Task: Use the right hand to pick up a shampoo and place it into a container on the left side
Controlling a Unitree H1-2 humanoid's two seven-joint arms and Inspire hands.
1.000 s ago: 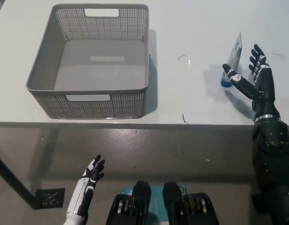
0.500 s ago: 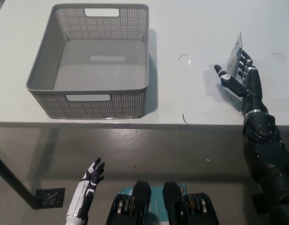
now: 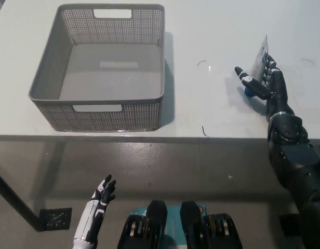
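**Fingers around tube, grasp not yet closed**

Fingers (image 3: 249, 80) of the right hand (image 3: 264, 82) stand apart around the upright shampoo tube (image 3: 260, 59), far right on the table (image 3: 212, 31). We judge an uneven squeeze could topple it. Left hand (image 3: 100, 199) rests low, spread and empty. Grey basket (image 3: 97, 116) sits well left.
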